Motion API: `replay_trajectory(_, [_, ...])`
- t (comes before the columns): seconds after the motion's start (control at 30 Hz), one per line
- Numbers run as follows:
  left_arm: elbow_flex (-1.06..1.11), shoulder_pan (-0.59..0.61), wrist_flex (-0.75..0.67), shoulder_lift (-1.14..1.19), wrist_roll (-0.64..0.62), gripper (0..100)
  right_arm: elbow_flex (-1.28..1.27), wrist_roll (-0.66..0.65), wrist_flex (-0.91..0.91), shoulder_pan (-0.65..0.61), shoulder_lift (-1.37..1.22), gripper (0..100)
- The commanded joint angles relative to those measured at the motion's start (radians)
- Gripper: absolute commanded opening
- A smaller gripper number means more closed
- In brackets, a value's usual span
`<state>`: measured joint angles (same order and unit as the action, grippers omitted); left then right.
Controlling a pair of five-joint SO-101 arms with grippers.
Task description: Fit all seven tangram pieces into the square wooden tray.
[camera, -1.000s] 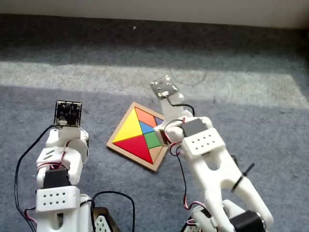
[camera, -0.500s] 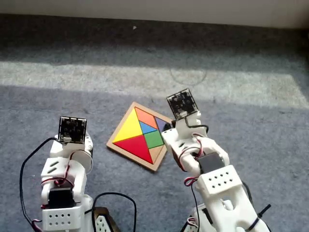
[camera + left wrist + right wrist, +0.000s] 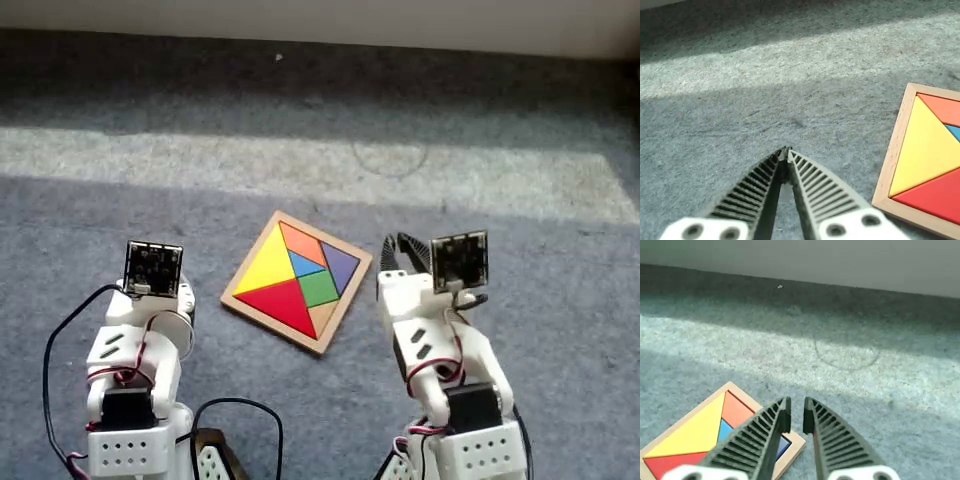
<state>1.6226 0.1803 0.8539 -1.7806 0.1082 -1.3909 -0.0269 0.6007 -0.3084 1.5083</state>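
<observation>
Fingers (image 3: 760,186) of the left gripper (image 3: 786,151) meet; tray (image 3: 893,150) seemingly holds seven pieces (image 3: 297,277).

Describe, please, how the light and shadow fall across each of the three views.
High view: a sunlit band crosses the grey carpet beyond the tray, which lies in shade. Left wrist view: a lit band beyond the shaded left gripper. Right wrist view: a lit band beyond the right gripper, a dark strip along the wall.

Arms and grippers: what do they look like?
The left arm and right arm are white plastic with hole grids, black and red cables, and a black square board at the wrist. The left gripper and right gripper have dark ribbed tapering fingers.
</observation>
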Motion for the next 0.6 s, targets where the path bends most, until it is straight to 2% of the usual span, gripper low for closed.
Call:
replay_trajectory(0.0, [-0.007, -0.012, 0.002, -0.018, -0.003, 1, -0.067, 0.008, -0.021, 0.027, 0.249, 5.2])
replay_trajectory(0.1, [-0.007, -0.013, 0.002, -0.018, -0.003, 1, -0.128, 0.008, -0.021, 0.027, 0.346, 5.2])
replay_trajectory(0.43, [0.021, -0.033, -0.025, -0.018, -0.003, 1, -0.361, 0.011, -0.024, 0.028, 0.329, 5.2])
replay_trajectory(0.57, [0.056, -0.054, -0.074, -0.018, -0.002, 1, -0.433, 0.011, 0.059, 0.036, 0.328, 5.2])
